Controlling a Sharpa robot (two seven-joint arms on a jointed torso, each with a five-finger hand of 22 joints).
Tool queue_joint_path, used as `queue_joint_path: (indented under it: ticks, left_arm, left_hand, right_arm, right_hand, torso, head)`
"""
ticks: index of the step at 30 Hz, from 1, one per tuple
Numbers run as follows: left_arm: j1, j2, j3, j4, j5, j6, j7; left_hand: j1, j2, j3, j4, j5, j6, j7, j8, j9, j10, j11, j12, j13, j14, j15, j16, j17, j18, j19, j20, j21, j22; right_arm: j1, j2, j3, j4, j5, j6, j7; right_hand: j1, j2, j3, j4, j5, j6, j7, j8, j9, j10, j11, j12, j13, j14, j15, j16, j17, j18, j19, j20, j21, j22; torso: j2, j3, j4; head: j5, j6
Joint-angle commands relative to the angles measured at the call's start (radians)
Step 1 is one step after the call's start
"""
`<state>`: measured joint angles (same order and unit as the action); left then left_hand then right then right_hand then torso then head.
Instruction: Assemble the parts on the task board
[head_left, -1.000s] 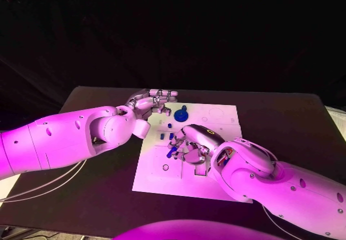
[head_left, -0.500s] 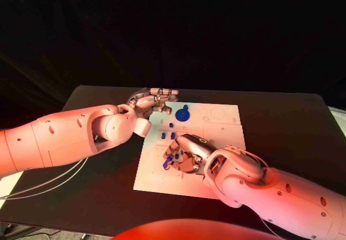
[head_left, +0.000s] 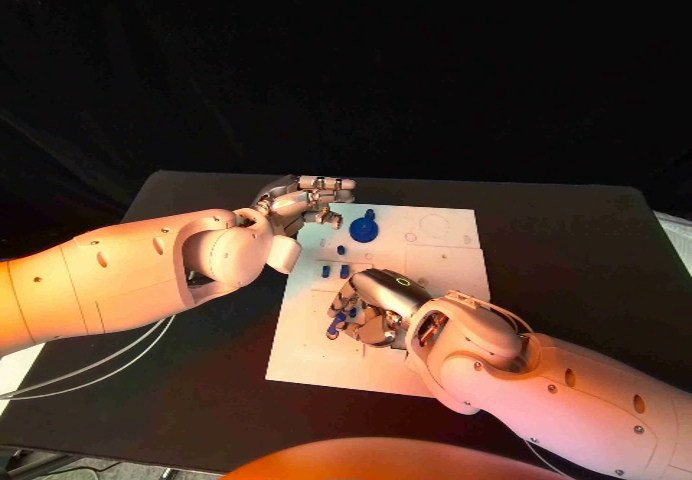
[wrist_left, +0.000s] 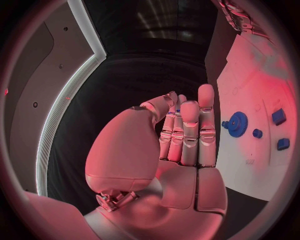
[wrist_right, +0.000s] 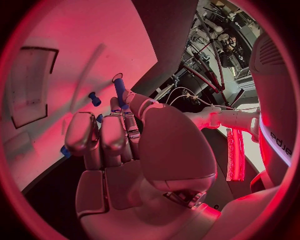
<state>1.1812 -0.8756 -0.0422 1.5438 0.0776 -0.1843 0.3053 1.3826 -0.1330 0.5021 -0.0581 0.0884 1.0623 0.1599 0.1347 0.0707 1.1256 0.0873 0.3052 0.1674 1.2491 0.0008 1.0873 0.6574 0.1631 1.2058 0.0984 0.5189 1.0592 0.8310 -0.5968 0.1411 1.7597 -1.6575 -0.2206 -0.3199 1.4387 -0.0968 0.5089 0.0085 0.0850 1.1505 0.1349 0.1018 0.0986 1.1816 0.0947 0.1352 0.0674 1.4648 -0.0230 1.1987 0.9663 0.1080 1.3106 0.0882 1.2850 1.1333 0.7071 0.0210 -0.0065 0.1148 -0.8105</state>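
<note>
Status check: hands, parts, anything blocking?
Left hand empty, fingers together, at board's far corner. Right hand holds a blue peg over the task board. Blue gear lying loose on the board, path clear.

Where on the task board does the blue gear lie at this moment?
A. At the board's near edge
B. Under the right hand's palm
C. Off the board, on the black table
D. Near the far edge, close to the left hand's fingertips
D: the blue gear lies flat near the far edge of the task board, beside the left hand, while the right hand works nearer the middle.

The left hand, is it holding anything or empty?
Empty. The left hand holds nothing; in its wrist view its fingers stand straight, side by side, beside the task board.
</note>
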Motion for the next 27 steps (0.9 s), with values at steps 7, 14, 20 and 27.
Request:
queue_joint_path:
  ticks: [7,14,20,27]
  left_arm:
    - [0.000,0.002,0.001,0.001,-0.003,0.010,0.006]
    - [0.000,0.003,0.001,0.002,-0.003,0.010,0.005]
    - [0.000,0.003,0.001,0.002,-0.003,0.010,0.004]
    - [0.000,0.005,0.001,0.003,-0.003,0.009,0.003]
  left_hand:
    - [-0.010,0.000,-0.006,0.002,0.003,-0.005,0.003,0.006,-0.001,-0.008,-0.001,0.002,-0.001,-0.006,0.003,0.001,0.000,0.018,-0.001,0.005,-0.004,-0.001]
    - [-0.010,0.000,-0.006,0.002,0.003,-0.005,0.003,0.006,-0.001,-0.008,-0.001,0.002,-0.001,-0.006,0.003,0.001,0.000,0.018,-0.001,0.005,-0.004,-0.001]
    - [-0.010,0.000,-0.006,0.002,0.003,-0.005,0.003,0.006,-0.001,-0.008,-0.001,0.002,-0.001,-0.006,0.003,0.001,0.000,0.018,-0.001,0.005,-0.004,-0.001]
    - [-0.010,0.000,-0.006,0.002,0.003,-0.005,0.003,0.006,-0.001,-0.008,-0.001,0.003,-0.001,-0.006,0.003,0.001,0.000,0.018,-0.001,0.005,-0.004,-0.001]
  right_arm:
    - [0.001,0.013,-0.014,-0.013,-0.064,0.077,-0.020]
    - [0.002,0.020,-0.019,-0.015,-0.081,0.095,-0.021]
    - [0.002,0.029,-0.021,-0.014,-0.118,0.103,-0.013]
    - [0.005,0.040,-0.031,-0.019,-0.144,0.098,0.006]
  right_hand:
    - [-0.001,0.003,-0.001,-0.007,0.006,0.000,0.002,-0.001,0.002,0.034,-0.027,0.003,0.001,0.016,0.008,-0.007,-0.002,-0.006,-0.005,0.002,-0.003,0.000]
    - [-0.002,0.003,-0.001,-0.007,0.005,0.001,0.002,-0.001,0.002,0.035,-0.027,0.003,0.002,0.016,0.008,-0.006,-0.001,-0.006,-0.005,0.002,-0.003,0.000]
    - [-0.029,-0.015,-0.014,-0.007,0.033,-0.007,0.004,-0.007,0.001,0.027,-0.025,-0.008,0.000,0.014,0.011,-0.010,-0.009,-0.005,-0.011,0.004,-0.007,-0.005]
    - [-0.092,-0.065,-0.060,0.008,0.053,-0.078,0.026,-0.042,-0.017,-0.041,0.001,-0.051,-0.005,0.007,0.031,-0.024,-0.033,0.000,-0.032,0.020,-0.028,-0.032]
  torso:
    - [0.001,-0.0003,0.0013]
    - [0.001,-0.0001,0.0000]
    - [0.000,0.0001,0.0002]
    - [0.000,-0.0008,0.0015]
  head:
    - [0.001,-0.003]
    - [0.003,-0.008]
    - [0.004,-0.009]
    - [0.005,-0.008]
